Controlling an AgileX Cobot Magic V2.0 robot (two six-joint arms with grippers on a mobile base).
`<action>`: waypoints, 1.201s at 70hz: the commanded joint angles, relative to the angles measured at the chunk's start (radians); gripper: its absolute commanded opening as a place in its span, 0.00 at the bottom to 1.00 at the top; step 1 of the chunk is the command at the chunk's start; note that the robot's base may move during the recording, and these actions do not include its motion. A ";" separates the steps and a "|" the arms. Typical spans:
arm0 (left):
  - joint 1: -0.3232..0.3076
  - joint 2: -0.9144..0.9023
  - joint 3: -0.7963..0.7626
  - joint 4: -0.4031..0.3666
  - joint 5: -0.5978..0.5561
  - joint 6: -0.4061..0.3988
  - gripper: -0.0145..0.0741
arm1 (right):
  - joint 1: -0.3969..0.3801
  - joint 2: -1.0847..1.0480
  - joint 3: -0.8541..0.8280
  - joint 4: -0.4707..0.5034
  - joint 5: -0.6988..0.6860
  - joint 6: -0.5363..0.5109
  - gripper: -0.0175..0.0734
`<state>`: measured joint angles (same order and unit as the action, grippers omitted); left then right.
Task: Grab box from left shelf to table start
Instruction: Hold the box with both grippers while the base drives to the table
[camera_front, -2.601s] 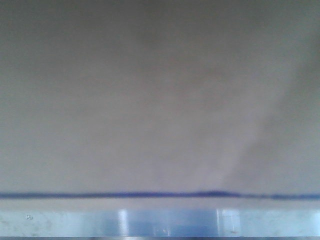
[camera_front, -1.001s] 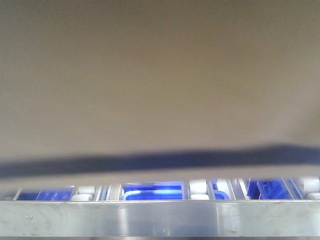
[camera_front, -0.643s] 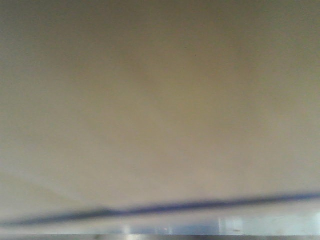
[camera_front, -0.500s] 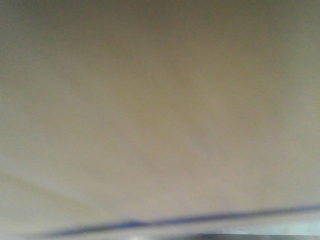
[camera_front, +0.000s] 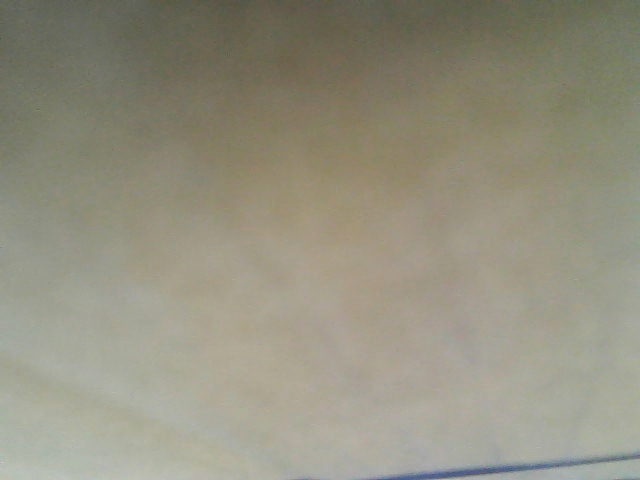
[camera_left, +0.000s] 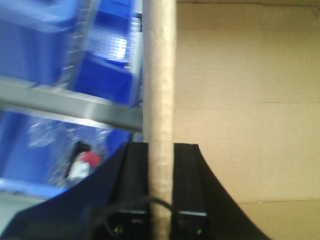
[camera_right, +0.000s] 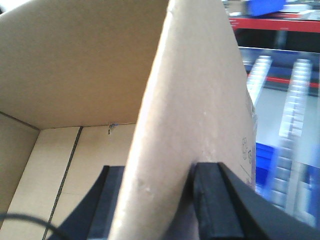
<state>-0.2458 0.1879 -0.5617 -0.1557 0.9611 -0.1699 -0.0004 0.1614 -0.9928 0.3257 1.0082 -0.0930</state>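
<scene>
Hauling the box (camera_front: 320, 240) clear of the left shelf (camera_left: 75, 102) is, we judge, the step in hand. The carton's plain brown side fills the front view edge to edge, and the wrist views show it open at the top. To do this well, we want both sides to rise and travel together and level. Each hold is only a pinch on thin cardboard, which could bow or tear if one arm leads. The left gripper (camera_left: 161, 147) is clamped on the box's left wall, one finger inside and one outside, and the right gripper (camera_right: 160, 172) pinches the opposite wall the same way. Outside the box's left wall we see the shelf's silver rail, with blue bins (camera_left: 110, 70) behind it. Outside the right wall, white roller tracks (camera_right: 295, 95) run beneath a red beam (camera_right: 280, 22); a carton would slide easily on those rollers. No table shows anywhere around the box, so we cannot judge the room for setting it down.
</scene>
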 joint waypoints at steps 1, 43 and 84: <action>-0.002 0.018 0.019 0.129 0.211 0.007 0.05 | -0.001 0.003 -0.027 -0.042 -0.062 -0.005 0.26; -0.002 0.018 0.019 0.129 0.211 0.007 0.05 | -0.001 0.003 -0.027 -0.042 -0.062 -0.005 0.26; -0.002 0.018 0.019 0.129 0.211 0.007 0.05 | -0.001 0.003 -0.027 -0.042 -0.062 -0.005 0.26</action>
<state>-0.2458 0.1879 -0.5592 -0.1579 0.9606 -0.1699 -0.0004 0.1629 -0.9928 0.3266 1.0042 -0.0930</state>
